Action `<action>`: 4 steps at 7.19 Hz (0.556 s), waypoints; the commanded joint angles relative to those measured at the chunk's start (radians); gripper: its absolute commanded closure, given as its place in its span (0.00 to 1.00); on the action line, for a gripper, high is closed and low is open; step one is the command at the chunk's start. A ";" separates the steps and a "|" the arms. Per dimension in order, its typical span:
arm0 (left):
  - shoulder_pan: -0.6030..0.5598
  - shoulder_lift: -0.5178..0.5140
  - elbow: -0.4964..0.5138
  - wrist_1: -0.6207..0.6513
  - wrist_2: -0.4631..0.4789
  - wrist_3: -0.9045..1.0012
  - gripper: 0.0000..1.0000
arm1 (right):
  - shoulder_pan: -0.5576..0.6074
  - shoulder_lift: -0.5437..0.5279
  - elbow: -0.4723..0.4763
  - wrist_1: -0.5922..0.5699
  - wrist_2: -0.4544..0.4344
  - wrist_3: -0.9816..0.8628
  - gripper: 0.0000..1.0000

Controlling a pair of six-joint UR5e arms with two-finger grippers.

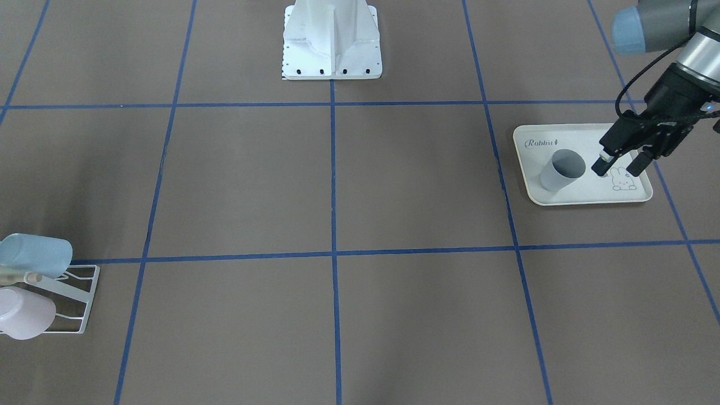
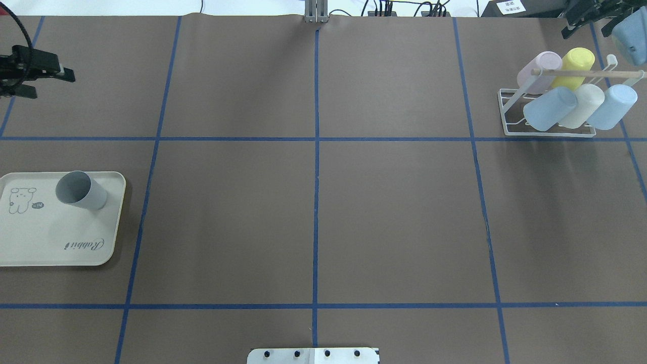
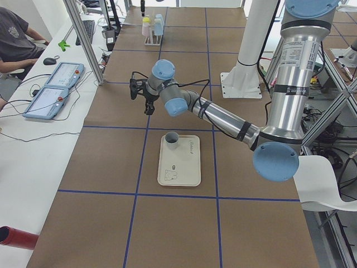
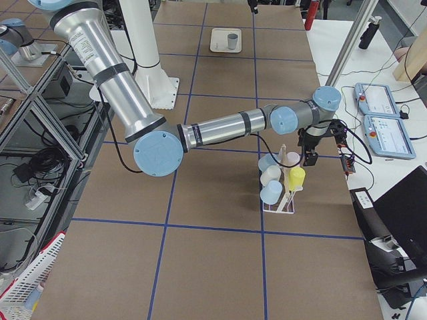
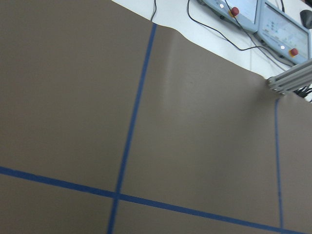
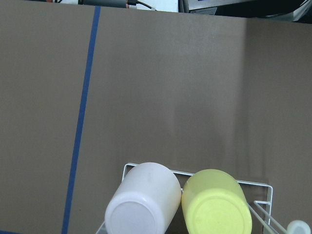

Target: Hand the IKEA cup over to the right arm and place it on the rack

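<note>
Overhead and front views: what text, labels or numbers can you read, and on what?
"Rabbit": script lettering printed on the cream tray, near its rabbit drawing.
Too small to read: the small mark beside that drawing.
Too blurred to read: the white label at the overhead view's top right.

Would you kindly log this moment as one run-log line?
left tool: open, raised | cup: upright on tray, ungrasped | rack: five cups
</note>
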 commanded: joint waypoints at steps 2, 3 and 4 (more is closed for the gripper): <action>-0.033 0.160 0.006 0.112 0.004 0.221 0.00 | 0.001 -0.056 0.089 0.000 0.003 0.004 0.01; 0.021 0.180 0.006 0.112 0.009 0.209 0.00 | 0.001 -0.060 0.094 0.000 0.005 0.004 0.01; 0.078 0.187 0.018 0.112 0.009 0.176 0.00 | 0.001 -0.062 0.098 0.000 0.005 0.004 0.01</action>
